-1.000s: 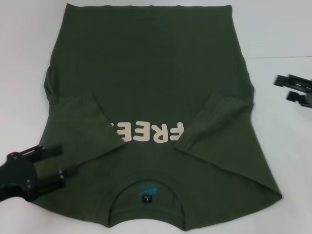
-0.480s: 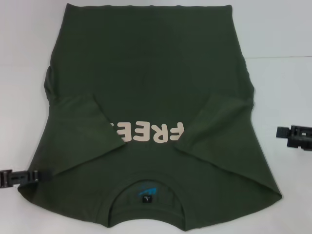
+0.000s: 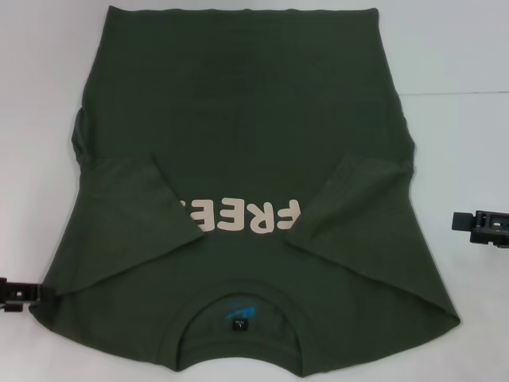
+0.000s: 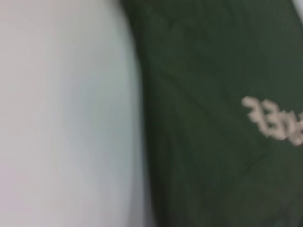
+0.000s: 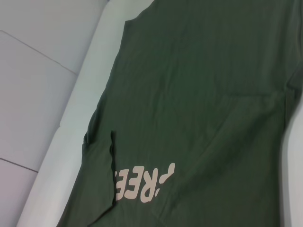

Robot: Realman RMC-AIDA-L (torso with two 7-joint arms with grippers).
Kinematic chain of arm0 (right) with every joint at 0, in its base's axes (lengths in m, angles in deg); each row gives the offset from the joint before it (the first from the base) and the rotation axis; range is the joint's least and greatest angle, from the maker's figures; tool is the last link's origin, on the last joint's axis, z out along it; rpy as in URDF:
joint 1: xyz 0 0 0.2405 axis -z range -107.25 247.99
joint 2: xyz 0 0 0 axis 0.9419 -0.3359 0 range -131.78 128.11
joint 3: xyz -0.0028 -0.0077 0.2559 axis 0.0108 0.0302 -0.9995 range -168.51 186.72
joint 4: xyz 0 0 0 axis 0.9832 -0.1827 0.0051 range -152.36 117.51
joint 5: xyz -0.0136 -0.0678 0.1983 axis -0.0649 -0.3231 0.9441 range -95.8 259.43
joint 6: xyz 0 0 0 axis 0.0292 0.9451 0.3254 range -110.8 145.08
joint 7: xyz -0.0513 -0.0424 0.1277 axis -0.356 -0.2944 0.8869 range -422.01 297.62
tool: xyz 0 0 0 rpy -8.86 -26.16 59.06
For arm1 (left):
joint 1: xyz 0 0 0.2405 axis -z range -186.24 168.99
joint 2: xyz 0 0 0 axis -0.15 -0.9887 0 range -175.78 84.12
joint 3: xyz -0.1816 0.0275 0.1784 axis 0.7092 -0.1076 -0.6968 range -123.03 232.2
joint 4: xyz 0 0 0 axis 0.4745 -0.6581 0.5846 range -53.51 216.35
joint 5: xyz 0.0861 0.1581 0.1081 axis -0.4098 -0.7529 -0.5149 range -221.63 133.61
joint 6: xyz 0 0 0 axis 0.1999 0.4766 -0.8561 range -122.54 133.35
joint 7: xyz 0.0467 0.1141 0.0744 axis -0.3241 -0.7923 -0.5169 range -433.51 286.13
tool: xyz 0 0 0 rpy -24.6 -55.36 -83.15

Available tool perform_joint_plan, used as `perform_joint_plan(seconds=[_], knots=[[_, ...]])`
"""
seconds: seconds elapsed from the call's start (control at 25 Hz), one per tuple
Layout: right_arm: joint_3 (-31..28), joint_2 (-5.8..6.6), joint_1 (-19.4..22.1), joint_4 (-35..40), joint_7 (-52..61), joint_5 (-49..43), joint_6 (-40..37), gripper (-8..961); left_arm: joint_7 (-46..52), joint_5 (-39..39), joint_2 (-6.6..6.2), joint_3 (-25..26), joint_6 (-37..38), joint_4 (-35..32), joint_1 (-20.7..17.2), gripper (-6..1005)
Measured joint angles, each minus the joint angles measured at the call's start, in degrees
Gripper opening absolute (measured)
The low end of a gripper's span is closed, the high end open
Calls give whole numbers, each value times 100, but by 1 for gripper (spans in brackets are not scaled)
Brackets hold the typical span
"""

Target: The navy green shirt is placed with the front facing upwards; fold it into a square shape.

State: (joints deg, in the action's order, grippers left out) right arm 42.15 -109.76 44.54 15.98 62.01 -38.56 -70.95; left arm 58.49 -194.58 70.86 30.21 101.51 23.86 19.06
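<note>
Navy green shirt lies flat on the white table, sleeves folded in — left gripper and right gripper flank it, jaw state unclear — the side folds look next.

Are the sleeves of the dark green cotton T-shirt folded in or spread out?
Folded in: both sleeves of the dark green cotton T-shirt lie across its chest, partly covering the pale lettering.

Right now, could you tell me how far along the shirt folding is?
Done: both sleeves of the navy green shirt lie folded inward over the chest, partly covering the FREE lettering. In hand: nothing; the left gripper sits at the near left shoulder edge, the right gripper out over the table. Left: folding the body into a square.
</note>
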Motion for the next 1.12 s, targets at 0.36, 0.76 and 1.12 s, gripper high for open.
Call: perform_joint_plan(seconds=[0.36,0.76,1.12], knots=[[18,-21,15,-31,-55,-12,16,882,119,-175,137,-479,-563,69,68,724],[8,-27,17,-18,-81,-14,47,882,119,-219,201,-804,-721,141,79,723],[8,-19,-14,-21,-81,-12,52,882,121,-275,301,-984,-983,13,68,383]])
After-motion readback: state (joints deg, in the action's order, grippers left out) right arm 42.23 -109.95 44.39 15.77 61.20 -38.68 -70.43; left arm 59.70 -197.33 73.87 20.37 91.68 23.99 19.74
